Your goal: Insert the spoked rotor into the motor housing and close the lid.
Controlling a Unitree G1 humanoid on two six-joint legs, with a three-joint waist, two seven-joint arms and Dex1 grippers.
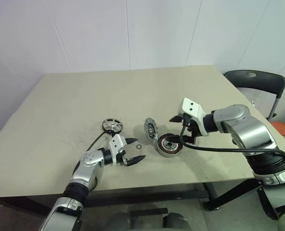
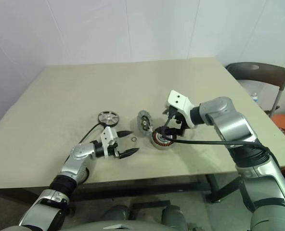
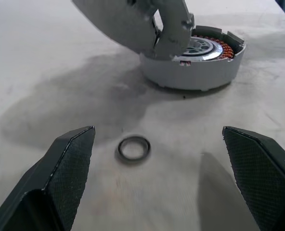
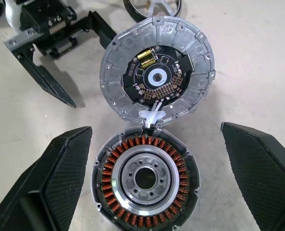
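- The motor housing (image 4: 146, 181) sits on the surface (image 1: 84, 96) toward the near edge, right of centre, and it is open. Its ring of copper windings and dark middle are bare, with nothing seated inside.
- The lid (image 4: 157, 72) is swung up and back on the housing's far-left edge. It stands propped at an angle, with the circuit side showing in the right wrist view. It is not closed.
- The spoked rotor (image 1: 112, 125) lies flat on the surface to the left of the housing, apart from it and loose. Neither arm holds it.
- A tiny dark ring (image 3: 133, 148) lies on the surface between the rotor and the housing, just ahead of the left arm.
- The left gripper (image 1: 133, 150) is low over the surface, near the rotor and on its near side, pointing toward the ring. Its jaws are spread wide and empty.
- The right gripper (image 2: 167, 129) hangs above the open housing. Its jaws are spread to either side of the housing, and nothing is pinched.
- By my reading, neither step is done. The rotor has yet to be picked up and set into the housing, and the lid has yet to be folded down over it.
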